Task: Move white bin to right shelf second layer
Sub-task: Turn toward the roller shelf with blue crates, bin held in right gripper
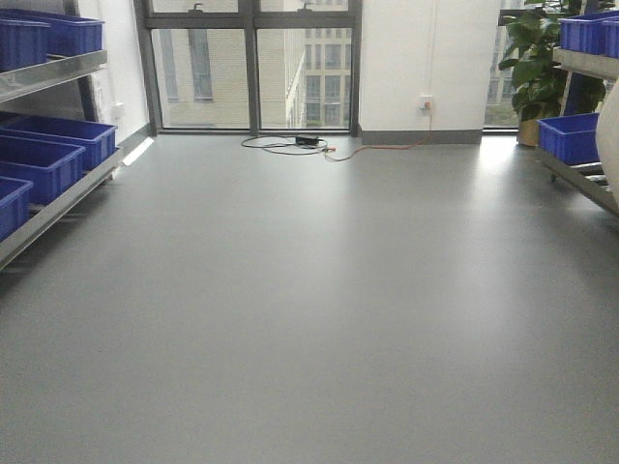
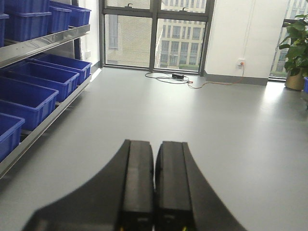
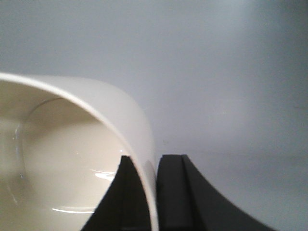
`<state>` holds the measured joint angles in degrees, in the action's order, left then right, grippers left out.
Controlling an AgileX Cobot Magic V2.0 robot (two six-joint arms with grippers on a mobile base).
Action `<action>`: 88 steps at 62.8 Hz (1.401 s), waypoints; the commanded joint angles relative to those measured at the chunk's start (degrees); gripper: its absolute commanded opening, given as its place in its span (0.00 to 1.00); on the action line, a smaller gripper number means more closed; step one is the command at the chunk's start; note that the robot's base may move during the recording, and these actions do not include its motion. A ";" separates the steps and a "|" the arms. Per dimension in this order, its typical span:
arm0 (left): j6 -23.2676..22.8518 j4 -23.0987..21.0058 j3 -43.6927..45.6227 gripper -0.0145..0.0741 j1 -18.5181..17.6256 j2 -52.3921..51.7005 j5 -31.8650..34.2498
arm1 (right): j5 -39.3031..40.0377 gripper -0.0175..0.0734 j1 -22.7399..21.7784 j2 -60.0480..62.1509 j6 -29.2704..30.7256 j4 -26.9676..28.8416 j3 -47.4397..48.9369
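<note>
A: Where do we have the white bin?

B: In our right tool, close against the wrist camera. One finger sits inside the tub and the other outside, and the two are clamped on its thin wall just under the rim. We pinch the wall because the tub has no handles to take.

A: So it hangs by one side?

B: Yes, which is why it fills the left of the right wrist view, with its inside turned to the lens. Behind it is only grey blur.

A: And our left tool?

B: Closed on nothing, fingers pressed together, pointing out over the floor. We judge it is shut so that it is out of the way while one arm carries.

A: Further off?

B: On our left a rack of blue crates runs towards the window. On our right, at the edge of the front view, stands the right shelf, with more blue crates. A pale shape in front of it may be our bin, but it is cut off.

A: Then the bin is not on its tier.

B: Not yet. We are mid-carry and need to turn towards that shelf.
</note>
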<state>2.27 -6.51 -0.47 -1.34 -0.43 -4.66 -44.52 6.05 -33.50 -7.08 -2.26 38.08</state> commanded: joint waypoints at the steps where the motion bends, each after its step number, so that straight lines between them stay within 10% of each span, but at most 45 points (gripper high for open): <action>1: -0.30 -0.05 -1.61 0.26 -0.36 -1.09 5.00 | 5.05 0.25 -0.06 -0.14 -0.07 -0.14 1.80; 88: -0.30 -0.05 -1.61 0.26 -0.36 -1.09 5.00 | 4.99 0.25 -0.06 -0.14 -0.07 -0.14 1.80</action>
<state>2.27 -6.51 -0.47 -1.34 -0.43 -4.66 -44.52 6.05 -33.50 -7.08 -2.26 38.08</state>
